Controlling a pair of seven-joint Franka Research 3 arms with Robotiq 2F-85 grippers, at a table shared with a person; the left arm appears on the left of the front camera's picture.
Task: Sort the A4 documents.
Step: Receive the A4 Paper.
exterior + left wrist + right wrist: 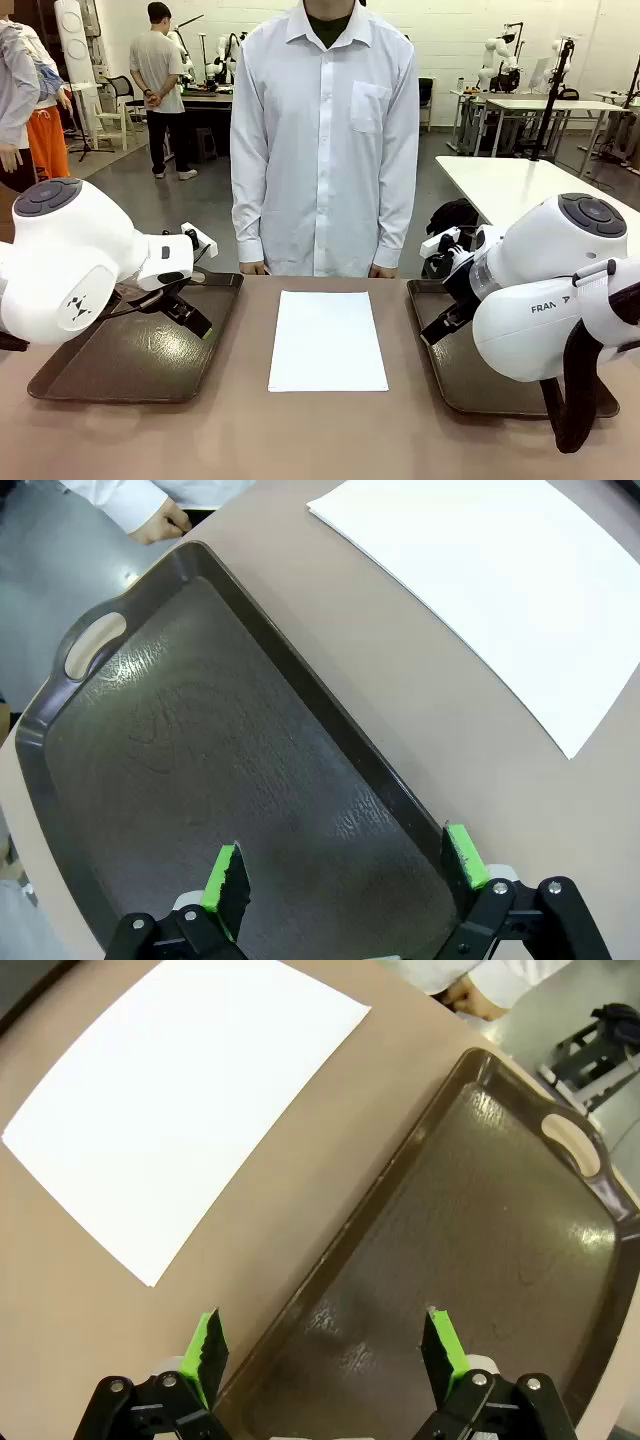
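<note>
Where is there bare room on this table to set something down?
Bare table lies between the paper and each tray, and along the near edge. The left tray and right tray hold nothing, though the left gripper and right gripper hang open above them. The person's hands crowd the far edge.

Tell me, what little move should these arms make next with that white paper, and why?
Probably the left claw should swing over to the edge of the thin white rectangular paper. It lies untouched on the table, beside the dark brown handled tray that this open, empty claw hovers above; that tray is bare.
</note>
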